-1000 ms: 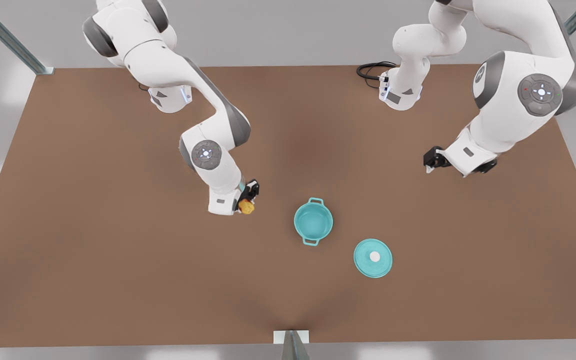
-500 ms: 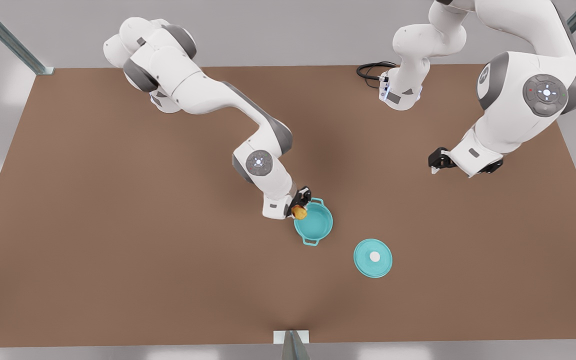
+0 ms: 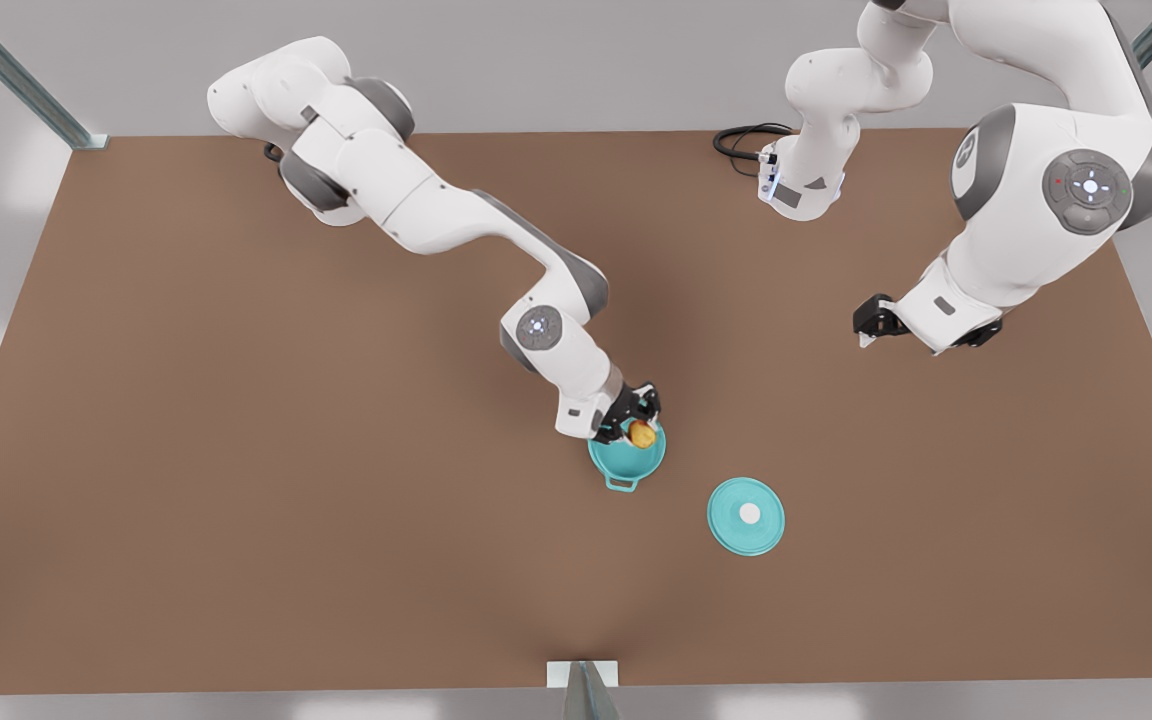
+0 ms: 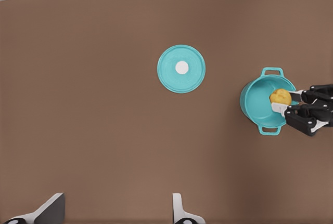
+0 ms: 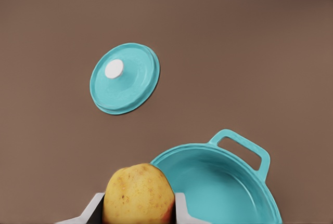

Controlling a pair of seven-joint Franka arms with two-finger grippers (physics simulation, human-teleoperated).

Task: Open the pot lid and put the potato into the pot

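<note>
Front overhead; wrists look down, sharing pot lid (image 3: 746,515).

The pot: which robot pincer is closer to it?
Right. The right pincer holds the potato over the pot; the left pincer waits far away.

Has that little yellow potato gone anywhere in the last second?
Yes. Held in the right gripper, the potato has travelled toward the front view's right, from open table to above the pot. The lid stayed put.

Pot (image 3: 626,455) and lid (image 3: 746,516): smooth teal, slight sheen; knob (image 3: 750,513) matt white. Potato (image 5: 138,194): rough, speckled yellow skin. Table (image 3: 236,480): matt brown, even.
</note>
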